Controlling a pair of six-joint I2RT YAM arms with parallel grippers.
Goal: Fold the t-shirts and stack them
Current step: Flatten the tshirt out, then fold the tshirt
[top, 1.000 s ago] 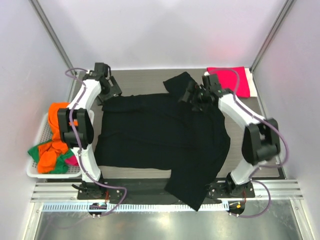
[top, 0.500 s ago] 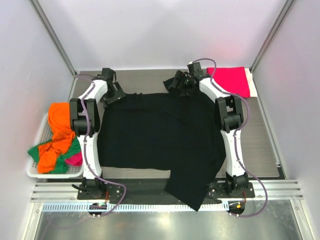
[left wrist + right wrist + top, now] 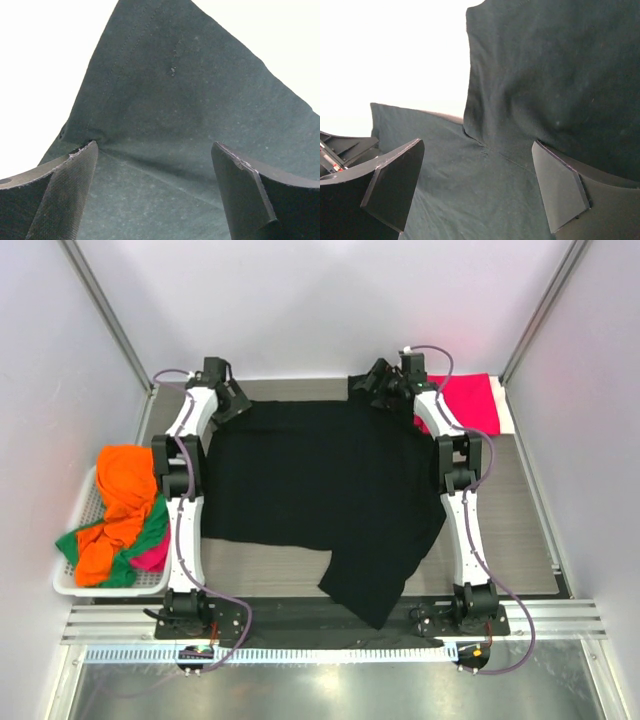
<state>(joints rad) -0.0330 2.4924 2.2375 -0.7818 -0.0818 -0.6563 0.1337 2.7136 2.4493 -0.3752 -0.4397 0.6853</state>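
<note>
A black t-shirt (image 3: 320,480) lies spread across the table, with one corner reaching over the near edge at the middle. My left gripper (image 3: 232,400) is at the shirt's far left corner. Its jaws stand wide apart, with black cloth (image 3: 175,100) lying between them. My right gripper (image 3: 382,390) is at the shirt's far right corner by a bunched sleeve. Its jaws are also apart over the cloth (image 3: 545,75). A folded crimson-pink t-shirt (image 3: 465,400) lies at the far right. Orange, green and pink t-shirts (image 3: 120,515) are heaped at the left.
The heaped shirts sit in a white mesh basket (image 3: 70,580) on the table's left side. Both arms stretch along the sides of the table to its far edge. A metal rail (image 3: 320,625) runs along the near edge. Walls close in on three sides.
Both arms have reached further toward the far edge. The black shirt has slid away from me, and its overhanging corner now reaches less far over the near edge.
</note>
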